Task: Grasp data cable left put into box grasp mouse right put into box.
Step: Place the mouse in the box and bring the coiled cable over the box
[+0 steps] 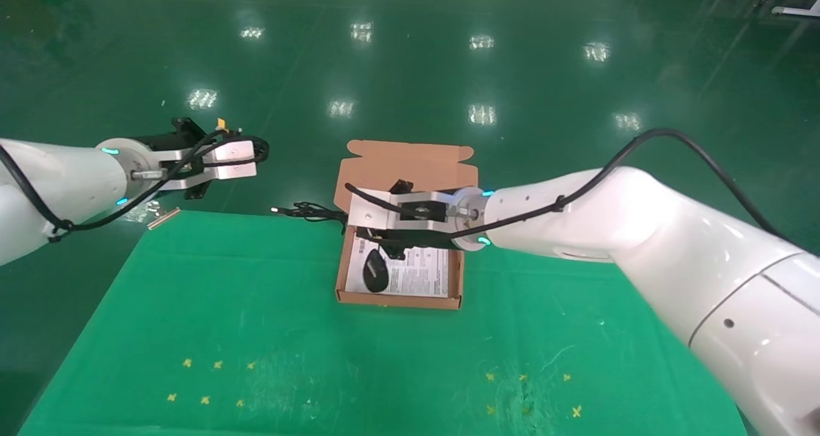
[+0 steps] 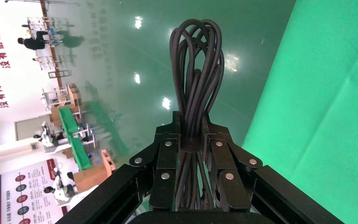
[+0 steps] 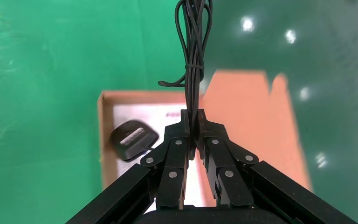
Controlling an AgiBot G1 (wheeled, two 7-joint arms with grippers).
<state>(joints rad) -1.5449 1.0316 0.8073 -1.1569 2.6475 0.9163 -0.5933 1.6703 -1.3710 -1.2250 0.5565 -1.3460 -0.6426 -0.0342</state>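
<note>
My left gripper (image 1: 252,152) is raised beyond the table's far left corner. It is shut on the data cable (image 1: 263,146), a black bundle whose loops stick out past the fingertips in the left wrist view (image 2: 196,60). The open cardboard box (image 1: 397,301) sits at the table's far middle, lid (image 1: 410,157) folded back. The black mouse (image 1: 375,271) hangs by its cord over the box's left part and also shows in the right wrist view (image 3: 133,139). My right gripper (image 1: 350,222) hovers over the box, shut on the mouse's thin cord (image 3: 193,51), whose bundle trails left over the box edge (image 1: 307,212).
The green cloth table (image 1: 256,308) ends just behind the box, with glossy green floor beyond. A small flat strip (image 1: 163,218) lies at the far left corner. Yellow marks (image 1: 205,399) dot the near cloth.
</note>
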